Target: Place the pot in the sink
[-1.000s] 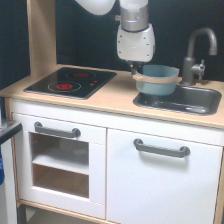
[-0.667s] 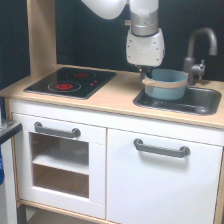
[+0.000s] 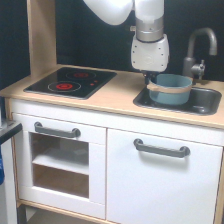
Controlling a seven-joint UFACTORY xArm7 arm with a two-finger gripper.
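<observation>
The light blue-grey pot (image 3: 171, 89) with a tan band around its rim sits low inside the left part of the dark grey sink (image 3: 207, 102), which is set in the light wood countertop. My gripper (image 3: 151, 80) hangs from the white arm right at the pot's left rim. Its fingers are mostly hidden by the wrist housing and the pot. They appear shut on the pot's rim.
A black stovetop (image 3: 70, 82) with red rings lies on the countertop at the exterior view's left. A dark grey tap (image 3: 199, 50) rises behind the sink. A wooden post (image 3: 41, 35) stands at the back left. White cabinet doors with grey handles are below.
The arm has carried the pot toward the exterior view's right, from over the sink's left edge to over the basin, and lowered it into the sink.
</observation>
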